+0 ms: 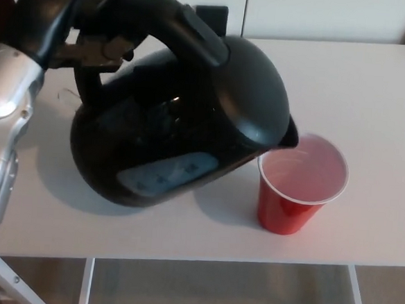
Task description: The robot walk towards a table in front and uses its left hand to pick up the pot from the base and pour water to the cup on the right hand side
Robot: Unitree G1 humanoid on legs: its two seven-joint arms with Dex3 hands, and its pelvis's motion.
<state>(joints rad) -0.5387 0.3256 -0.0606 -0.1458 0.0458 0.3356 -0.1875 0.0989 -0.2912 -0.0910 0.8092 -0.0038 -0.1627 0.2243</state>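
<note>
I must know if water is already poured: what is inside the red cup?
The cup shows a pale inner wall with no clear water line. The kettle spout covers its left rim, so I cannot tell what lies there.

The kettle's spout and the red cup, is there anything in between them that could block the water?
No, nothing visible blocks it. The kettle, held by the left hand at its handle, is tipped so its spout hangs right over the far-left rim of the red cup. The cup's mouth is open, and nothing else sits on the table near them.
</note>
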